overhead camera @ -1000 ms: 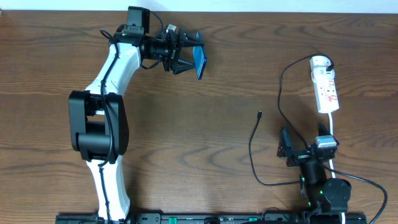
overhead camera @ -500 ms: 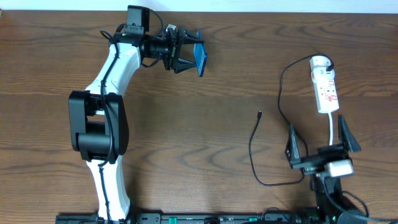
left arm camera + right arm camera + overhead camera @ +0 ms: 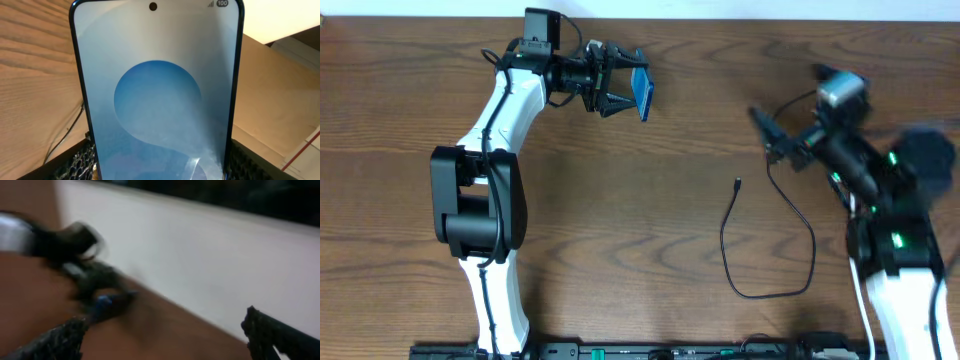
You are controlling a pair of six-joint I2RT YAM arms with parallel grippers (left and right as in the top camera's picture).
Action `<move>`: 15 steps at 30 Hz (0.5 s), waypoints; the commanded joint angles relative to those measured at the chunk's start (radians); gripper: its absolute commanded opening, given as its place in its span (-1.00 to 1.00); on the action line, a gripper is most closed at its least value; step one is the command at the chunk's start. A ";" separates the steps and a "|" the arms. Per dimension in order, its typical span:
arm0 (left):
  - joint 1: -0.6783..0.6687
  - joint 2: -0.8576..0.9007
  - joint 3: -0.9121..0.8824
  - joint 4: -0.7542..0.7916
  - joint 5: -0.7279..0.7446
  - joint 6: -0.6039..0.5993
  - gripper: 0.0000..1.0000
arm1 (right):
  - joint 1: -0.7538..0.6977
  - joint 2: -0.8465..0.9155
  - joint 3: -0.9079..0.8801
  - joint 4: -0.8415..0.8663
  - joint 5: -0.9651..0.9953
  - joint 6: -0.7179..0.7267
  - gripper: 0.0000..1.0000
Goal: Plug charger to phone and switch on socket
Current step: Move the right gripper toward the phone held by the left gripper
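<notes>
The left tool [image 3: 618, 90] is closed on the phone [image 3: 641, 97], near the far edge of the desk [image 3: 620, 220] and left of its middle. The phone stands on edge with its lit screen filling the left wrist view. Which way its port points cannot be told.

The charger [image 3: 723, 240] lies on the right half of the desk. Its plug tip [image 3: 737, 183] rests free near the middle, well apart from the phone. The cable loops down toward the near edge, then runs back up beneath the right arm.

The right tool [image 3: 775, 138] hangs toward the far right corner, above the upper run of the cable. Both views of it are smeared, but its fingers stand wide apart with nothing between them. The socket is not to be seen, because the right arm covers that stretch by the right edge.

The charger is plugged into the socket but not yet into the phone, and the step in hand looks like fetching the plug tip. The risks from here:
- An open tool dropping over the cable could catch the loop and drag or flip the tip away.
- The tip is small and thin, so a slightly off grip may pinch the cable instead, or leave the plug skewed.
- Pushing a skewed plug could twist the phone in the left tool's hold.
- The arm could knock the hidden socket.
</notes>
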 commanded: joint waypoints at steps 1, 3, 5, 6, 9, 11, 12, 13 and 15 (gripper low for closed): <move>0.004 -0.037 0.007 0.005 0.045 -0.013 0.50 | 0.018 0.140 0.025 0.192 -0.418 0.200 0.99; 0.004 -0.037 0.007 0.005 0.038 -0.026 0.50 | 0.036 0.210 0.029 0.312 -0.344 0.425 0.98; 0.004 -0.037 0.007 0.008 0.030 -0.025 0.50 | 0.060 0.267 0.041 0.355 -0.264 0.562 0.99; 0.004 -0.037 0.007 0.014 0.028 -0.025 0.51 | 0.074 0.291 0.054 0.348 -0.245 0.570 0.99; 0.004 -0.037 0.007 0.028 0.013 -0.025 0.50 | 0.126 0.360 0.131 0.223 -0.176 0.573 0.98; 0.004 -0.037 0.007 0.027 -0.008 -0.025 0.50 | 0.169 0.399 0.207 0.084 -0.113 0.537 0.98; 0.004 -0.037 0.007 0.028 -0.017 -0.025 0.50 | 0.197 0.416 0.253 -0.004 -0.067 0.500 0.99; 0.004 -0.037 0.007 0.028 -0.025 -0.025 0.50 | 0.227 0.432 0.302 -0.100 0.005 0.461 0.99; 0.004 -0.037 0.007 0.028 -0.034 -0.025 0.50 | 0.288 0.460 0.401 -0.280 0.200 0.409 0.99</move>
